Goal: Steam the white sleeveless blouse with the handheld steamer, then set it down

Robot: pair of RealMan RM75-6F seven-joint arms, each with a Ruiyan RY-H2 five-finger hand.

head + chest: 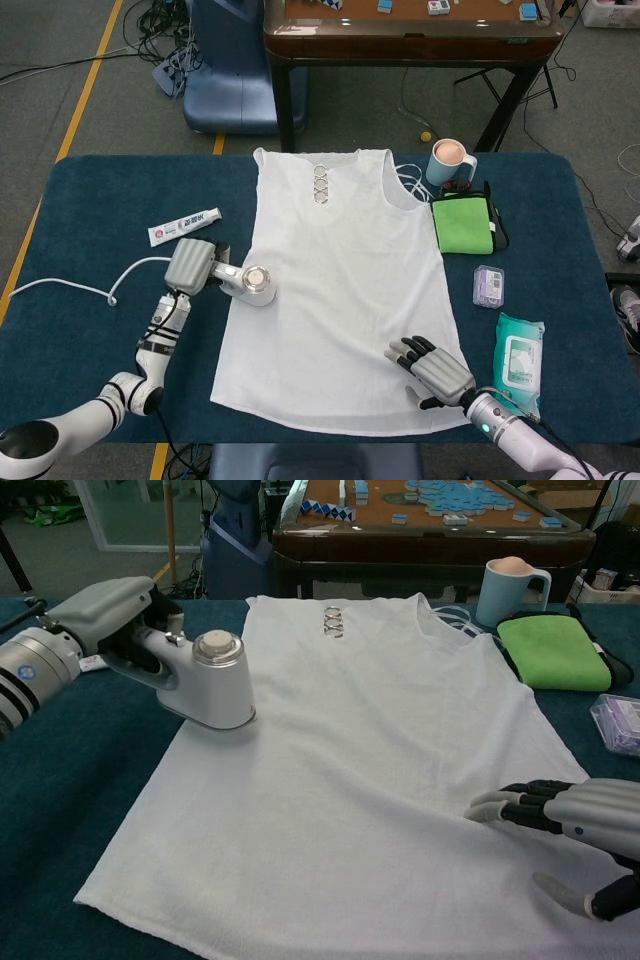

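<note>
The white sleeveless blouse (340,290) is spread flat on the blue table (90,330), neckline away from the robot and hem towards it. The handheld steamer (210,680) is gripped by its handle in the left hand (115,615), fingers wrapped tightly around it, and its head is held just over the blouse's left edge, nearer the armhole than the hem. A white cord (90,290) is seen trailing from the steamer across the table to the left. The right hand (575,820) is laid on the cloth near the lower right corner with fingers extended and somewhat apart; nothing is held in it, and the fabric appears to be pinned by it.

Steaming is judged to be under way, not finished: the steamer is just over the garment, and no steam can be made out in either view, so how much cloth has actually been treated cannot be told. The fabric is seen lying mostly smooth, with faint creases towards the middle. Whatever remains of the blouse is left to be covered, and the steamer is not yet set down on the table.

Beside the blouse on the right, a mug (449,160), a green cloth (462,225), a small clear box (488,285) and a pack of wipes (518,360) are placed; a tube (184,227) is lying to the left
</note>
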